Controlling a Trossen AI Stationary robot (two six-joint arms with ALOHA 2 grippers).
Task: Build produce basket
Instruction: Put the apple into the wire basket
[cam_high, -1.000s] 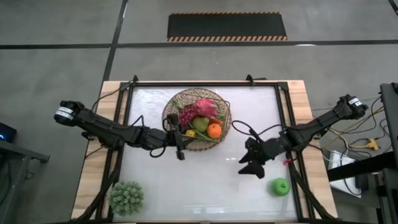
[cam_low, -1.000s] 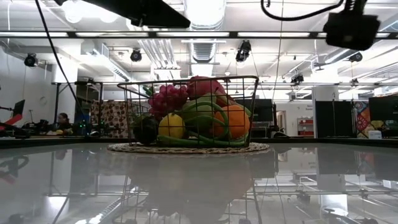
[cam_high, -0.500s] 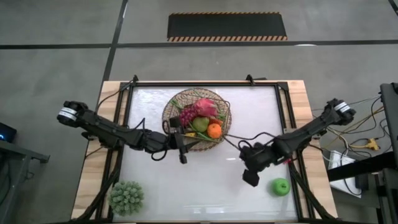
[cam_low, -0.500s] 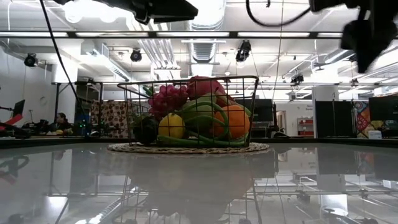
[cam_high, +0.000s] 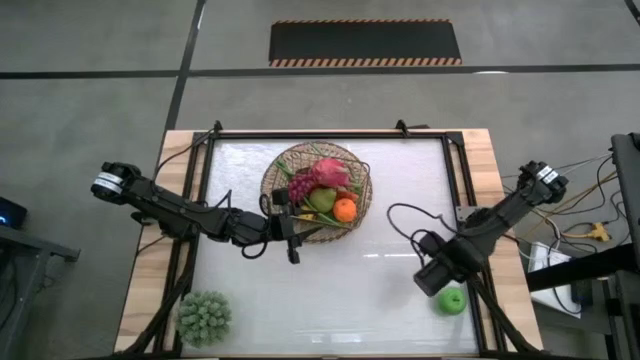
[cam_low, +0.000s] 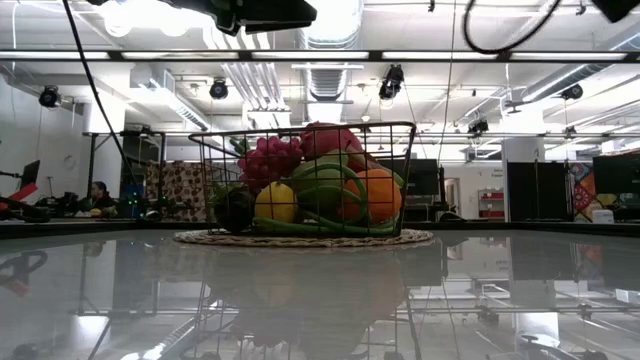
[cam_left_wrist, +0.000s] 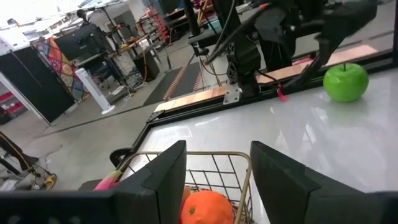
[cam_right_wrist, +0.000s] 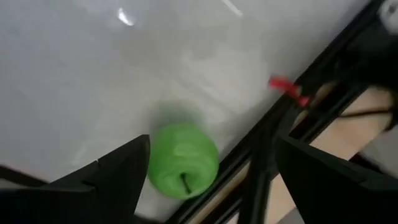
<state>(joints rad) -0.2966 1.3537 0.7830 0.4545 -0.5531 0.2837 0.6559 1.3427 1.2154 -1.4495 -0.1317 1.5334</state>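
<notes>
Green apple sits just ahead between wide-open right gripper fingers; left gripper open beside wire basket.

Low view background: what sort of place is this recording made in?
Likely an industrial lab or workshop: exposed ceiling ducts, track lights, and equipment racks stand behind the basket.

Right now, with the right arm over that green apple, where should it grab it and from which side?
Grip the green apple across its round middle, coming straight down from above. It lies alone on the table with its stem pointing up, so the flanks look free. The right gripper already hangs open over it; mind the frame rail close beside it.
</notes>
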